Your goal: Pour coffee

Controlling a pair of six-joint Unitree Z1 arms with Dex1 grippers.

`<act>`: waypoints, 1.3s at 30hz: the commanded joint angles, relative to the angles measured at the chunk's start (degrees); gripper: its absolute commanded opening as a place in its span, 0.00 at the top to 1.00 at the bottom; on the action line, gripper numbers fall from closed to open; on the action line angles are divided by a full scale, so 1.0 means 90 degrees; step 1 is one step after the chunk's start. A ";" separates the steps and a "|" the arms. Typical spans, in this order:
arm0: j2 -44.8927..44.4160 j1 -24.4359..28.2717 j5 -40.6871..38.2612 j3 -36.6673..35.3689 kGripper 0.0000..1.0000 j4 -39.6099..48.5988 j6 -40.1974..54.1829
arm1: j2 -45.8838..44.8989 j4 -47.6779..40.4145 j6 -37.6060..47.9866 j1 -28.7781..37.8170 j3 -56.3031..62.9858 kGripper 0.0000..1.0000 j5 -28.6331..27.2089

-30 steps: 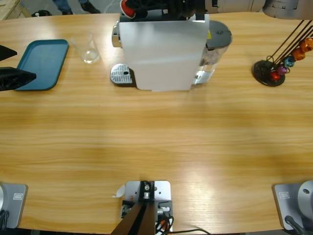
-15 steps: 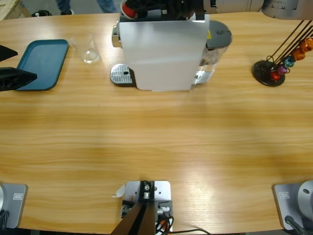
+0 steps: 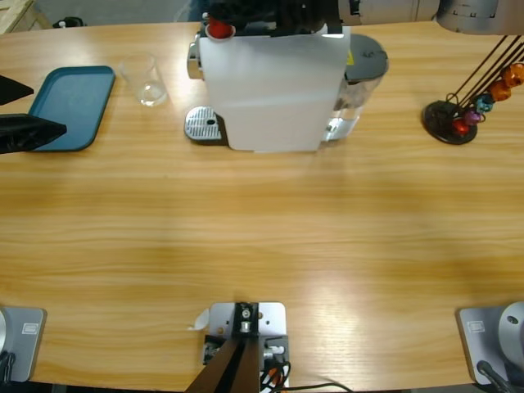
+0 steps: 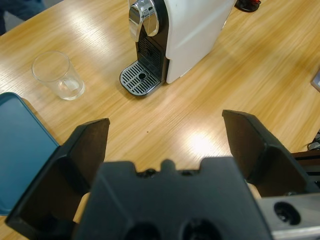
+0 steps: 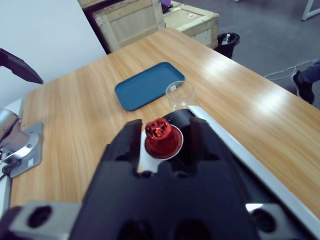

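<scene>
Surroundings — white coffee machine (image 3: 270, 86) at the counter's (image 3: 262, 229) far middle, empty glass (image 3: 150, 82) and blue tray (image 3: 72, 106) to its left, capsule rack (image 3: 467, 106) far right | Left gripper (image 4: 165, 135) at tray edge, fingers wide apart, empty | Right gripper (image 5: 162, 145) over machine top — fingers opening around red capsule (image 5: 161, 136)

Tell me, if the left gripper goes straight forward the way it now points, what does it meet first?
Probably the bare wooden table. The open left gripper points down at it, short of the coffee machine's drip tray; the glass stands off to one side. Depth is unclear.
</scene>
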 commanded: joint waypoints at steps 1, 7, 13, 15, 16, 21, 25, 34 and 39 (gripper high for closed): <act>0.0148 -0.0055 -0.0066 0.0074 0.02 -0.0070 0.0028 | -0.0247 0.1047 -0.0407 0.0431 -0.0735 0.00 -0.0876; 0.0111 -0.0055 -0.0066 0.0074 0.02 -0.0070 0.0028 | -0.0398 0.1693 -0.0598 0.0491 -0.1147 0.18 -0.1208; 0.0086 -0.0075 -0.0066 0.0074 0.02 -0.0070 0.0028 | -0.0697 0.2305 -0.0903 0.0798 -0.1522 0.07 -0.1735; 0.0105 -0.0075 -0.0066 0.0074 0.02 -0.0080 0.0028 | -0.0732 0.2709 -0.0913 0.1032 -0.1778 0.09 -0.1989; 0.0109 -0.0075 -0.0066 0.0072 0.02 -0.0078 0.0028 | -0.0716 0.2996 -0.0907 0.1183 -0.1929 0.11 -0.2314; 0.0084 -0.0075 -0.0046 0.0074 0.02 -0.0041 0.0018 | -0.0685 0.3797 -0.0594 0.1884 -0.2225 0.11 -0.3741; 0.0107 -0.0075 -0.0007 0.0031 0.02 0.0000 -0.0021 | -0.0341 0.5303 0.0261 0.2243 -0.3360 0.21 -0.4407; 0.0174 -0.0075 0.0022 0.0017 0.02 0.0018 -0.0050 | 0.1719 1.0014 0.1353 0.2253 -0.8409 0.38 -0.3849; 0.0176 -0.0075 0.0020 0.0064 0.02 0.0008 -0.0060 | 0.2157 1.0689 0.1388 0.2249 -0.8854 0.49 -0.3577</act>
